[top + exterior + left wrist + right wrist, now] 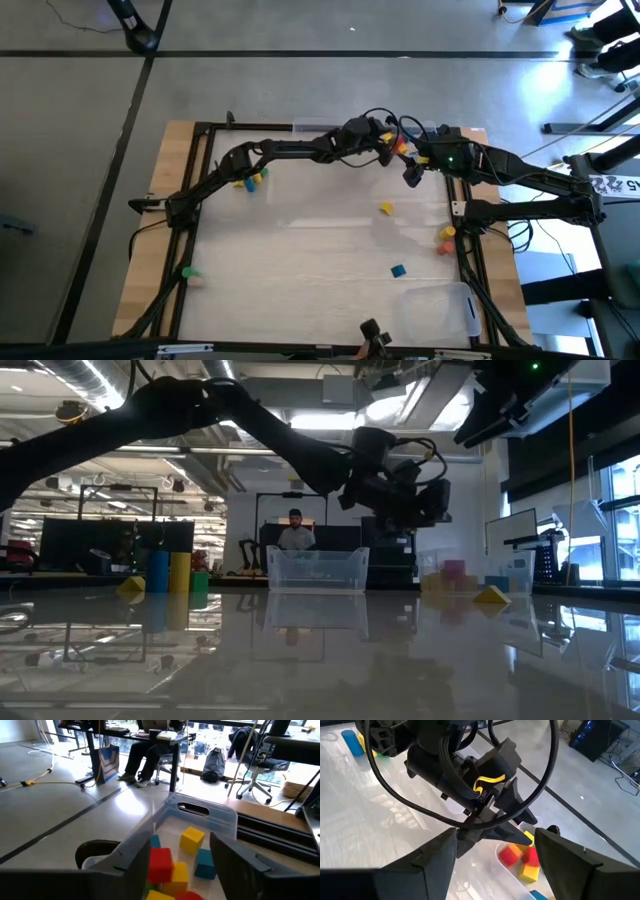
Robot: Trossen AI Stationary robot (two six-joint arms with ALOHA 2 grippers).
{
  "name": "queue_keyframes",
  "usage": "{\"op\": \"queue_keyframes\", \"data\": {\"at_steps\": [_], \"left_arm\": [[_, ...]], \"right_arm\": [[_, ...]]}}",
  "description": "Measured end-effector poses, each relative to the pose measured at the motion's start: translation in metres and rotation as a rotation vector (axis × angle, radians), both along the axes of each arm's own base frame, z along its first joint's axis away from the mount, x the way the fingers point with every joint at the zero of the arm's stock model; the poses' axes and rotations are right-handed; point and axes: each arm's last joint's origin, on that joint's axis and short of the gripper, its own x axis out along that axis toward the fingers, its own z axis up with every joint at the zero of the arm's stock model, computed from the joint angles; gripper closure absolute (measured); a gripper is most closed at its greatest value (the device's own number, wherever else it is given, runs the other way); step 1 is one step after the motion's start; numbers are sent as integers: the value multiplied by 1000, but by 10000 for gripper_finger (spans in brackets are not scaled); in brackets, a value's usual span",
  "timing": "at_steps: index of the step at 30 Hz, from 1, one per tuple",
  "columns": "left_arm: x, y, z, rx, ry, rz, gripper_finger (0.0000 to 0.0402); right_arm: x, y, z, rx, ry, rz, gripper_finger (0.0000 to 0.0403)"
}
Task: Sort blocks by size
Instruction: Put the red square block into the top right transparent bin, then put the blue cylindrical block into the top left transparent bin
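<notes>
Fingers [132, 865] astride red block [160, 864]

A light wooden table [320, 240] with a glossy top filled the middle of the high view, ringed by a dark frame [200, 170]. A clear plastic bin [440, 305] lay at its lower right, and a second clear bin [317, 568] stood at the centre of the low view on the table's far edge. Behind that bin a person [295, 530] sat at a desk. In the left wrist view, seated legs [145, 755] showed at upper centre, with a blue bag [107, 762] to their left, a dark backpack [214, 764] to their right, and an office chair [257, 772] at upper right.
</notes>
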Motion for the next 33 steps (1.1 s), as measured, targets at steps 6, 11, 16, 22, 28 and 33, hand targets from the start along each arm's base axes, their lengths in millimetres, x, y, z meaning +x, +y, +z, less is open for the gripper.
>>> {"op": "queue_keyframes", "data": {"at_steps": [6,11,16,22,28,33], "left_arm": [[1,-5,4,14,14,-11,179],[-4,-23,39,60,71,-51,177],[-25,-37,88,117,222,-91,177],[-66,-48,148,155,358,-97,176],[-114,-60,178,147,611,-43,176],[-147,-69,185,62,743,-39,176]], "right_arm": [[0,0,0,1,-1,-1,137],[-1,0,-2,7,20,-1,137],[-3,1,-5,35,54,7,137],[-4,2,-6,39,58,8,137],[-3,1,-6,34,60,7,137],[-2,1,-5,29,53,3,137]]}}
